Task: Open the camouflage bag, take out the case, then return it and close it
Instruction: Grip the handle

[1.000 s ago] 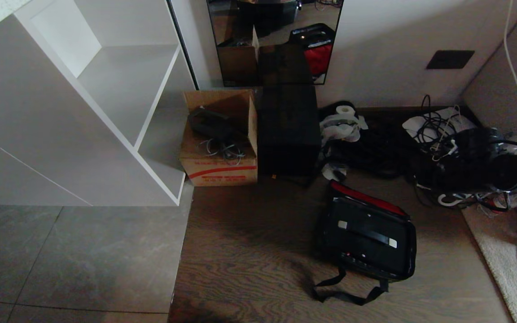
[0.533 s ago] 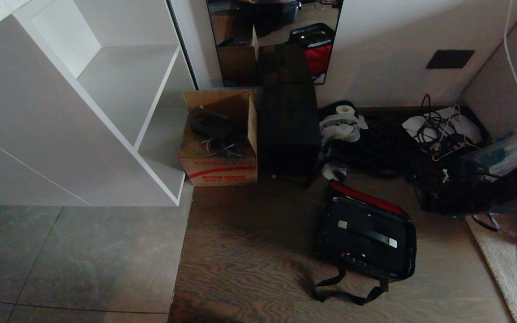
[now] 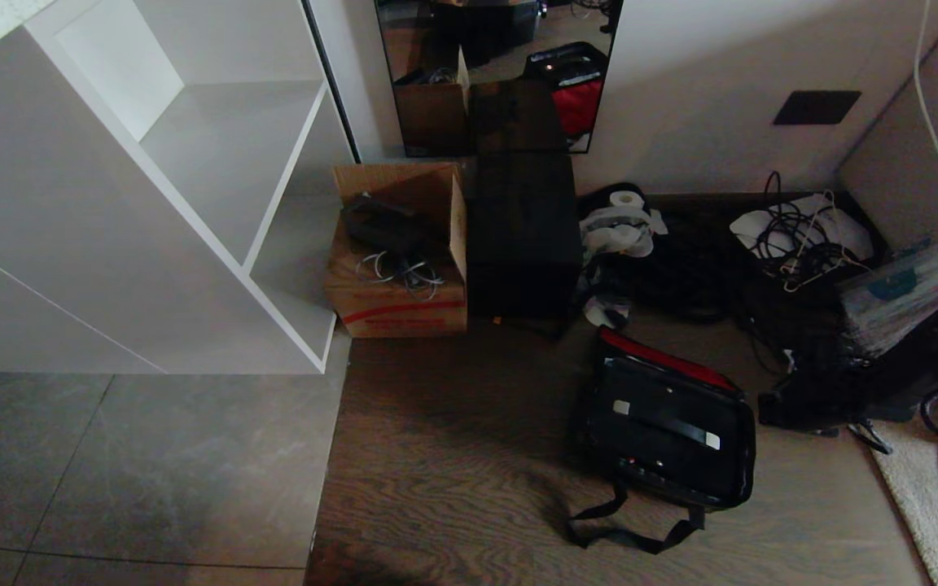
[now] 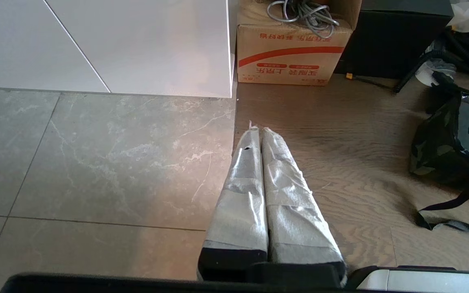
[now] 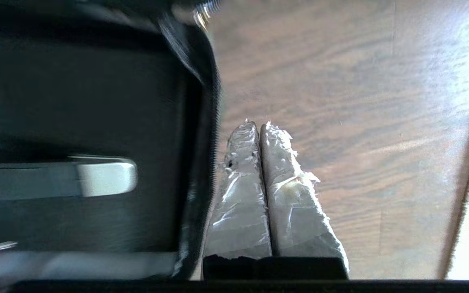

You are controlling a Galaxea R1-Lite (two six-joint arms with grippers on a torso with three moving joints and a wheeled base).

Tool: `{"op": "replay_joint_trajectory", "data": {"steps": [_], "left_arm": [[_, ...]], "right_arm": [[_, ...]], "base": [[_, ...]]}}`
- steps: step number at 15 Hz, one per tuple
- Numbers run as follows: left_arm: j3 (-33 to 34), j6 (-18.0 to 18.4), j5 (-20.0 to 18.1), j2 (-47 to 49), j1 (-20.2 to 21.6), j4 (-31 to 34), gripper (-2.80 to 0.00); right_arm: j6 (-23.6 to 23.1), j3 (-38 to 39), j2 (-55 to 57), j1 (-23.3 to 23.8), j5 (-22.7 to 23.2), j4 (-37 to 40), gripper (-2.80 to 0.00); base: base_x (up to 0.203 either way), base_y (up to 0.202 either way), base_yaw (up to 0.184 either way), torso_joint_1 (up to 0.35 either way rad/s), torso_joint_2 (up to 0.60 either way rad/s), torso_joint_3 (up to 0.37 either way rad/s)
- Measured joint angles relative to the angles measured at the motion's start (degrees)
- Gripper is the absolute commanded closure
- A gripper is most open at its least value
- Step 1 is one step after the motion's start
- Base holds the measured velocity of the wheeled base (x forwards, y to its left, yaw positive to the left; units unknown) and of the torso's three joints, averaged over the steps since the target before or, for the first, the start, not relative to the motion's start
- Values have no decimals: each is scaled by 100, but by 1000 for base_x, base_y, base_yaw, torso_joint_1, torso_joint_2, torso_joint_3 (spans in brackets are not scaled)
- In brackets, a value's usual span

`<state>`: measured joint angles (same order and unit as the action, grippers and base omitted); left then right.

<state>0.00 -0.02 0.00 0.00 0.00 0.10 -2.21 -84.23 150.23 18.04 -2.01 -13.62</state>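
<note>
Approach to the boxy camouflage bag (image 3: 668, 435) at lower right is judged underway; the right hand (image 5: 259, 126), pressed together beside its edge, must be parted for a grasp.

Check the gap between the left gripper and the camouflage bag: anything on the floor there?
Nothing: in the left wrist view only bare wood floor separates the shut left gripper from the camouflage bag.
</note>
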Motion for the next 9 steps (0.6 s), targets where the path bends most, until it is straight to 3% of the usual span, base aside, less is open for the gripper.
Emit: {"op": "replay_joint_trajectory", "data": {"steps": [6, 9], "left_arm": [[0, 0, 0, 0, 0, 0, 0], [0, 2, 0, 0, 0, 0, 0]], "right_arm": [[-206, -485, 591, -24, 86, 94, 0], [-219, -541, 605, -29, 393, 293, 0]], "base": [[0, 0, 0, 0, 0, 0], [0, 0, 0, 0, 0, 0]]}}
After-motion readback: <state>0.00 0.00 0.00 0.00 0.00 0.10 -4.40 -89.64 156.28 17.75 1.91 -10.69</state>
